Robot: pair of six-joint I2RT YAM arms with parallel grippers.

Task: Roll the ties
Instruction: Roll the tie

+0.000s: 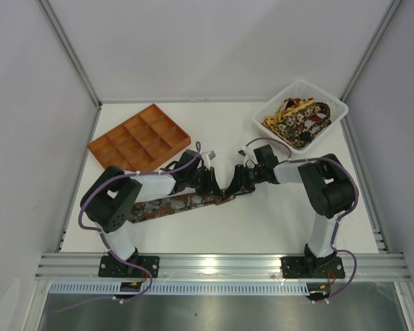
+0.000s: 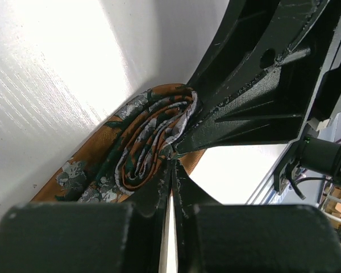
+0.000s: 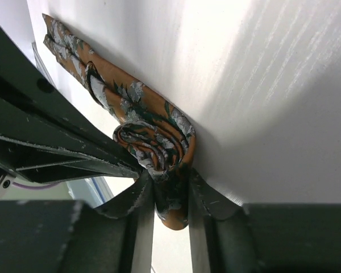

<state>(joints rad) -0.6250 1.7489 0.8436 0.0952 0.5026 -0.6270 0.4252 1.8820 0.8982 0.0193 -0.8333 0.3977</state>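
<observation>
One tie [image 1: 172,205], rust-orange with green and grey flowers, lies flat on the table in front of the left arm. Its right end is wound into a small roll [image 2: 153,136], also seen in the right wrist view [image 3: 153,142]. My left gripper [image 1: 217,186] is at the roll's left side, with its jaws [image 2: 171,165] pressed almost together on the roll's edge. My right gripper [image 1: 240,181] meets it from the right, and its jaws [image 3: 169,176] are closing on the roll's fabric. More ties [image 1: 297,121] lie heaped in the white basket.
An orange compartment tray [image 1: 139,138] stands at the back left. The white basket [image 1: 338,107] stands at the back right. The two grippers are close together at mid-table; the right one's finger [image 2: 244,108] fills the left wrist view's upper right.
</observation>
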